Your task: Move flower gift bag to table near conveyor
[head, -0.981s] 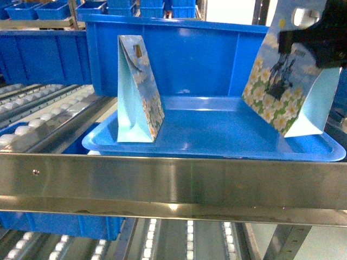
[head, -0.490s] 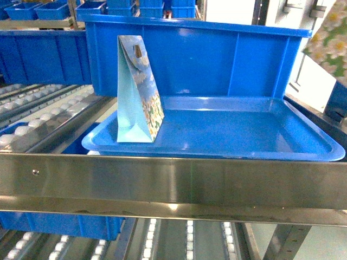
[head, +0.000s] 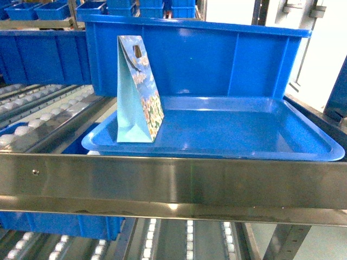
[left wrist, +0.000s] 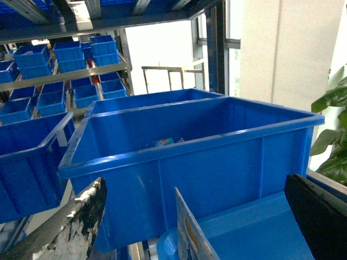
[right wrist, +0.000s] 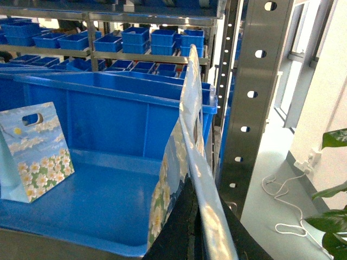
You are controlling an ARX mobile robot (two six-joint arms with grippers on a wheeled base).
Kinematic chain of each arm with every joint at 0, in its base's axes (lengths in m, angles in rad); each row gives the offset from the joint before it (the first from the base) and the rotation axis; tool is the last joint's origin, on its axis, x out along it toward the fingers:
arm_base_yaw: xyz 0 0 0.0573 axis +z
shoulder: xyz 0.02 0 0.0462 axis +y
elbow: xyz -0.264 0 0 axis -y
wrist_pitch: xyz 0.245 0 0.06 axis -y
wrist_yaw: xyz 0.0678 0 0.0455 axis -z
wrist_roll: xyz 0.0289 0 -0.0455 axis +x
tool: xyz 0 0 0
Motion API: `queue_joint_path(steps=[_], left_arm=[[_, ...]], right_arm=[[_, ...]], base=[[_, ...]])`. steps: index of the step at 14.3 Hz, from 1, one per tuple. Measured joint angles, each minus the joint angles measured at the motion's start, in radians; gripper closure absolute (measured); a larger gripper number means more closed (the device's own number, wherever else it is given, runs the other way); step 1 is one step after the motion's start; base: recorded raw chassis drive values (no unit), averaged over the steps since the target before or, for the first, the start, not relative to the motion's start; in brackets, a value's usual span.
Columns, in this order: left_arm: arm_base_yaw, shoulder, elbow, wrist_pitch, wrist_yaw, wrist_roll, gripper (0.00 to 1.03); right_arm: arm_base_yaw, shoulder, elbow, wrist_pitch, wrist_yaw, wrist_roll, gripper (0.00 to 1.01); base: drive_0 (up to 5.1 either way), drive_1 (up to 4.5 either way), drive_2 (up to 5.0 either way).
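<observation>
Head view no longer shows the lifted flower gift bag (right wrist: 187, 162), pinched by the right pincer (right wrist: 195, 222), mostly hidden; left pincer (left wrist: 200, 227) is spread.

The flower gift bag (head: 137, 92) at the left end of the blue tray (head: 227, 149) is pale sky-blue on its narrow side, its face printed with white daisies on green under blue sky with clouds. A second bag (right wrist: 184, 162) shows the same daisy print. The bin (head: 195, 54) behind is saturated blue. The conveyor (head: 173, 184) frame is brushed silver, with white roller wheels (head: 32, 116).
</observation>
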Motion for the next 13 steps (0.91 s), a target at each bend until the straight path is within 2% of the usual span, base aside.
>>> queue_joint_path(steps=[1, 3, 6, 9, 11, 13], left_arm=[[0.000, 0.000, 0.000, 0.000, 0.000, 0.000, 0.05], [0.000, 0.000, 0.000, 0.000, 0.000, 0.000, 0.05], [0.000, 0.000, 0.000, -0.003, 0.000, 0.000, 0.05], [0.008, 0.060, 0.027, 0.025, -0.054, -0.016, 0.05], [0.033, 0.100, 0.029, 0.000, -0.070, -0.059, 0.05], [0.009, 0.166, 0.078, -0.045, -0.062, -0.085, 0.05]], right_arm=[[-0.032, -0.074, -0.032, -0.051, -0.040, 0.006, 0.99], [-0.066, -0.163, -0.085, -0.119, -0.044, 0.011, 0.99], [-0.066, -0.160, -0.085, -0.113, -0.045, 0.015, 0.99], [-0.066, -0.160, -0.085, -0.114, -0.045, 0.015, 0.99], [-0.066, -0.160, -0.085, -0.113, -0.045, 0.015, 0.99], [-0.065, -0.160, -0.085, -0.113, -0.045, 0.015, 0.99]], base=[[0.0, 0.00, 0.0], [0.0, 0.00, 0.0], [0.0, 0.00, 0.0], [0.0, 0.00, 0.0], [0.0, 0.00, 0.0], [0.0, 0.00, 0.0]])
